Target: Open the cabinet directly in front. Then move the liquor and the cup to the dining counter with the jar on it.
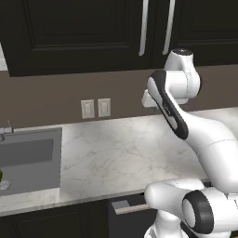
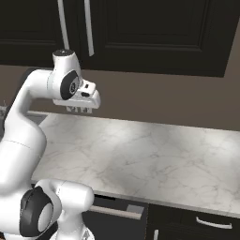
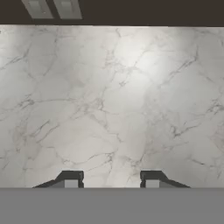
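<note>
The near-black cabinet (image 1: 83,32) (image 2: 154,33) hangs on the wall straight ahead, both panelled doors shut. Its two silver bar handles (image 1: 144,28) (image 2: 89,28) meet at the middle. My gripper (image 2: 79,110) (image 3: 110,181) hangs well below the handles, pointing down at the marble worktop (image 1: 116,153) (image 3: 113,100). It is open, and bare marble shows between its fingertips (image 3: 70,180). In the left base view the hand (image 1: 148,98) is mostly hidden behind the forearm. The liquor, the cup, the dining counter and the jar are out of view.
A grey sink (image 1: 28,158) is set into the worktop at the left. Two wall outlets (image 1: 95,108) (image 3: 52,8) sit on the brown backsplash. Below the worktop's front edge a dark dishwasher (image 1: 130,204) (image 2: 117,208) stands shut.
</note>
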Available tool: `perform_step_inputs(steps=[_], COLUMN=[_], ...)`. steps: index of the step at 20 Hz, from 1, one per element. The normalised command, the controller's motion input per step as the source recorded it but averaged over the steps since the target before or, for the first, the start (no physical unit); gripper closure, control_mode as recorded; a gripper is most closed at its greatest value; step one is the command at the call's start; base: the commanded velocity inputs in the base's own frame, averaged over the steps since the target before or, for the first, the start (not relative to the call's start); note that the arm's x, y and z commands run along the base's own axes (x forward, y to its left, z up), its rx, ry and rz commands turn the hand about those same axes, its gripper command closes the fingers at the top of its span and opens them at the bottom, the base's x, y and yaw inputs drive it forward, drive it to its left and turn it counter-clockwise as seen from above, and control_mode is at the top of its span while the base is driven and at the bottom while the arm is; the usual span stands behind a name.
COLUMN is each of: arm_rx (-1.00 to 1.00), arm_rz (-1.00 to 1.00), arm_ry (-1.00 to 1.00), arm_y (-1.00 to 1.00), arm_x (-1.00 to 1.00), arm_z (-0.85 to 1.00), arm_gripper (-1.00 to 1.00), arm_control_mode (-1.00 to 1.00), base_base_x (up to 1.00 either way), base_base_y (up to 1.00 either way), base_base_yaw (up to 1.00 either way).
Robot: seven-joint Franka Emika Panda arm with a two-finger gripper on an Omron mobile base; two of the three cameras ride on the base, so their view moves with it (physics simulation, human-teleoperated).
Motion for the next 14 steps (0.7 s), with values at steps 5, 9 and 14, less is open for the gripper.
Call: perform_step_inputs(steps=[5,9,14], arm_rx=[0.00,0.00,-0.02], arm_rz=[0.00,0.00,0.00], arm_ry=[-0.21,-0.56,-0.69], arm_y=[0.00,0.00,0.00], arm_x=[-0.04,-0.26,-0.30], arm_z=[0.02,0.43,0.64], arm_gripper=[-1.00,-1.00,-1.00], arm_control_mode=[-1.00,-1.00,-1.00], base_base_x=[0.00,0.00,0.00], base_base_y=[0.00,0.00,0.00], base_base_yaw=[0.00,0.00,0.00])
